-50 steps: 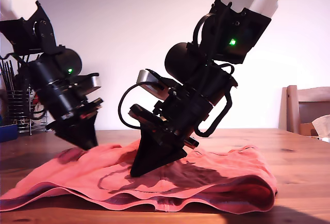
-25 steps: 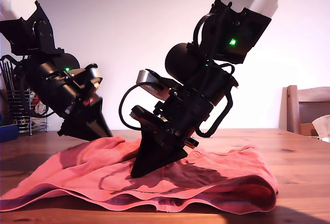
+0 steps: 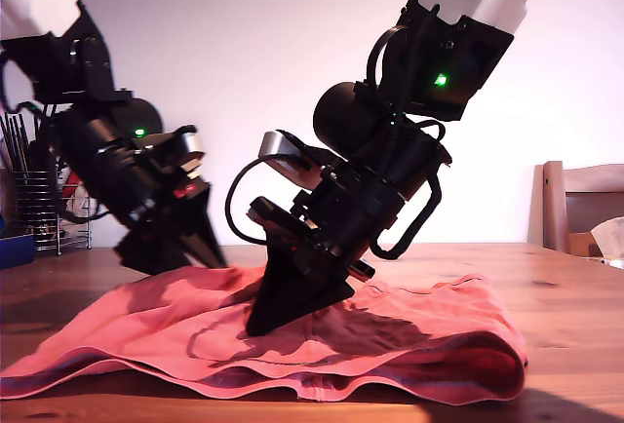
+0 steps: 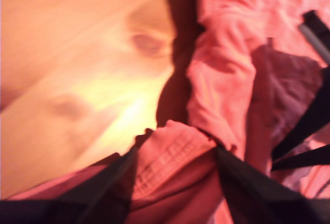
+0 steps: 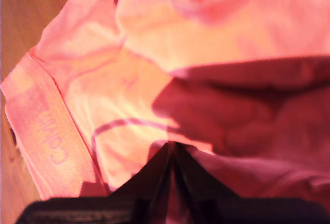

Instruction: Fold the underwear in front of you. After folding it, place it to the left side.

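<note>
The coral-red underwear (image 3: 409,335) lies wrinkled across the wooden table (image 3: 570,296). My first gripper (image 3: 200,248) is at the cloth's far edge towards the exterior view's left. In the first wrist view (image 4: 175,172) it is open around a stitched hem, with the underwear (image 4: 221,79) bunched beyond it. My second gripper (image 3: 261,324) points down into the middle of the garment. Its fingers are closed together (image 5: 172,149), with the tips dug into the underwear (image 5: 154,53). The waistband (image 5: 46,126) with pale lettering lies to one side.
A wire rack of black utensils (image 3: 34,209) and a blue object (image 3: 15,249) stand at the exterior view's left. A wooden chair (image 3: 580,204) and a pale crumpled thing (image 3: 609,238) are at the exterior view's right.
My first gripper has travelled towards the exterior view's right, carrying the cloth's far edge with it. The second arm has stayed put.
</note>
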Robot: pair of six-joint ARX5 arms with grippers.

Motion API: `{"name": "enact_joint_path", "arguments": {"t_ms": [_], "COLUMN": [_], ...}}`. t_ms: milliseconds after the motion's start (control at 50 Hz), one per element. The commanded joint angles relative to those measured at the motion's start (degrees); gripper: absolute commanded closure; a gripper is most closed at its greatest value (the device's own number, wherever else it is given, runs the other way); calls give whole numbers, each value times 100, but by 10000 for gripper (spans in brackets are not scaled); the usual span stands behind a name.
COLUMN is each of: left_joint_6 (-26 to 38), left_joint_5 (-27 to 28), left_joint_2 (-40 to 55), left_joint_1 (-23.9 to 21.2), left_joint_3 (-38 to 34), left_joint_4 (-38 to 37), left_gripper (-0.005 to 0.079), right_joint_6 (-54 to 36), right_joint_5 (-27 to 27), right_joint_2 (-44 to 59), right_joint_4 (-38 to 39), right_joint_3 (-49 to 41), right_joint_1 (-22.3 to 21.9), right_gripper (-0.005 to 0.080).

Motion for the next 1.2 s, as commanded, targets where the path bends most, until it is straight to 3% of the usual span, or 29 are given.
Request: {"name": "enact_joint_path", "arguments": {"t_ms": [0,120,200,280,380,400,660,860,1180], "left_joint_6": [22,107,271,321,332,321,-7,-138,-372], "left_joint_5": [175,186,31,-68,-306,-310,-372,-870,-1034], "left_joint_2": [175,177,177,179,179,179,177,177,175], "left_joint_1": [-35,-35,-61,-92,-109,-109,11,160,356], "left_joint_3": [0,0,-11,-42,-44,-44,-11,4,588], "left_joint_4": [-31,-212,-420,-474,-374,-319,269,579,597], "left_gripper": [271,285,364,496,755,776,762,762,762], "right_joint_6": [-35,-35,-37,-37,-37,-37,-37,-63,-146], "right_joint_5": [-44,-48,-48,-48,-61,-63,-63,-42,4], "right_joint_2": [173,173,173,173,173,173,173,173,188], "right_joint_4": [11,0,0,4,-13,-17,-59,-107,-223], "right_joint_3": [-72,-72,-72,-72,-72,-72,-72,-72,-72], "right_joint_1": [-13,-13,-13,-13,-13,-13,-13,-13,-11], "right_gripper": [763,763,763,763,763,763,763,763,763]}}
